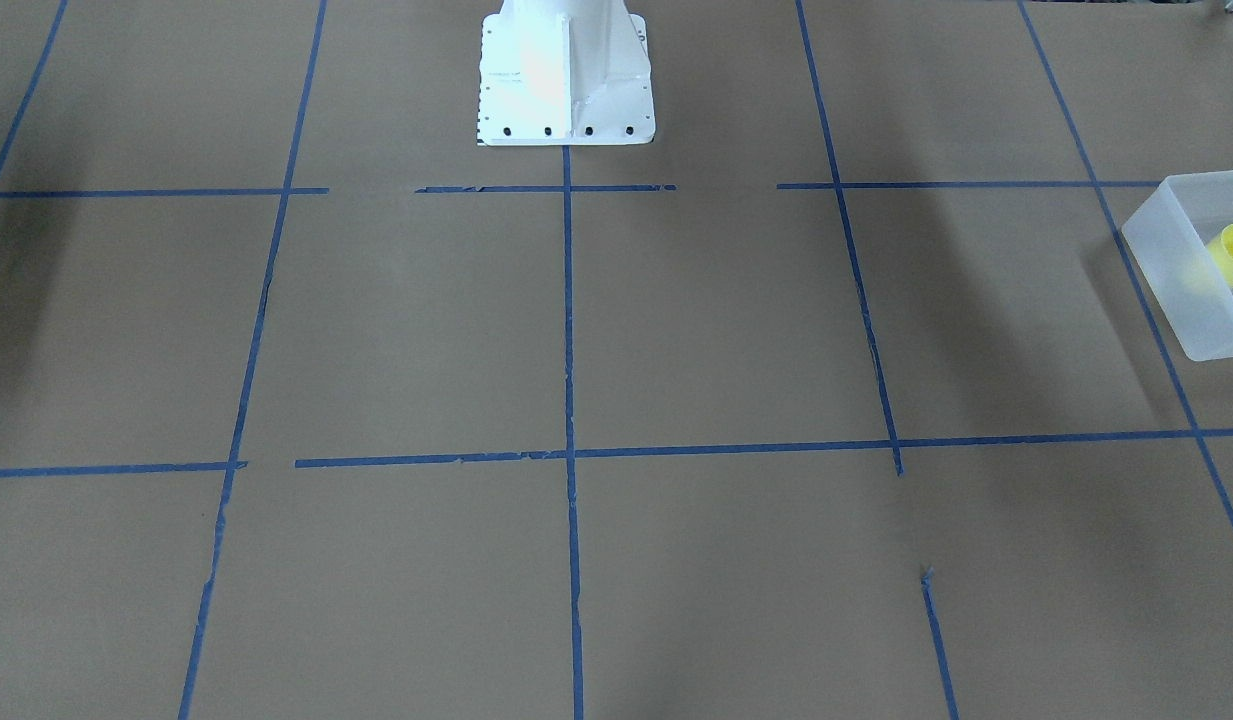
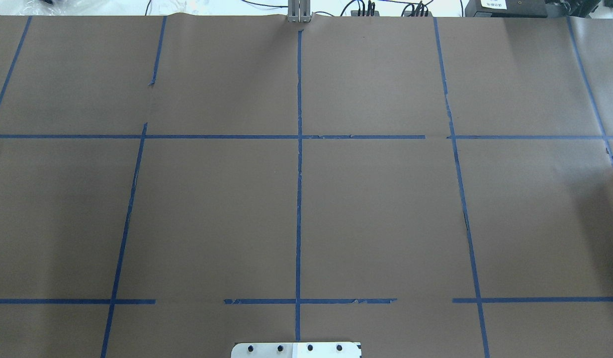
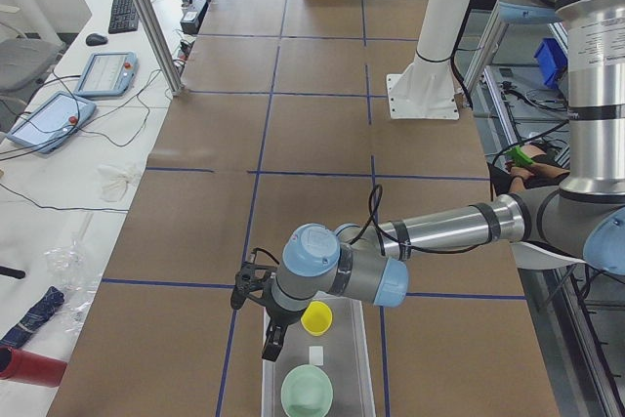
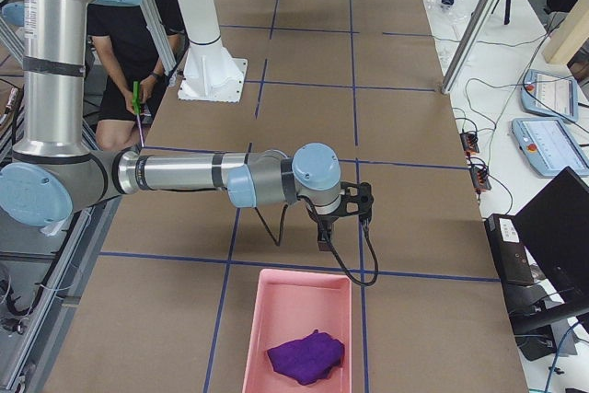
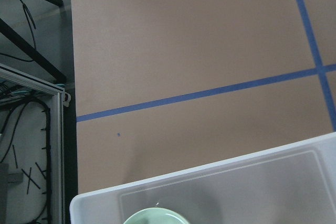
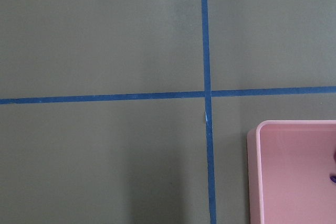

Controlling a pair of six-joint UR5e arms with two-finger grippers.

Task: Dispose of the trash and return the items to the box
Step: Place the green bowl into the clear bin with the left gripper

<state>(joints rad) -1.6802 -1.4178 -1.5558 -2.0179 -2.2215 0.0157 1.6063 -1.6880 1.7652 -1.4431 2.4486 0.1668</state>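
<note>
The yellow cup (image 3: pixel 315 317) is sitting inside the clear box (image 3: pixel 354 368), at the lower centre of the left side view. A green bowl (image 3: pixel 307 391) is occupying the near end of the same box, and a small white label (image 3: pixel 316 353) is lying between cup and bowl. In the front-facing view the box is sitting at the right edge of the frame, with the cup partly cut off.

The left gripper (image 3: pixel 272 337) is hanging at the box's left wall, just beside the cup. Its jaw is wide open.

The right gripper (image 4: pixel 324 235) is hanging over the brown table (image 4: pixel 304 117), near the far end of a pink tray (image 4: pixel 276 319) at the bottom centre of the right side view. A purple cloth (image 4: pixel 306 354) is lying in the tray. This gripper's jaw is also wide open.
</note>
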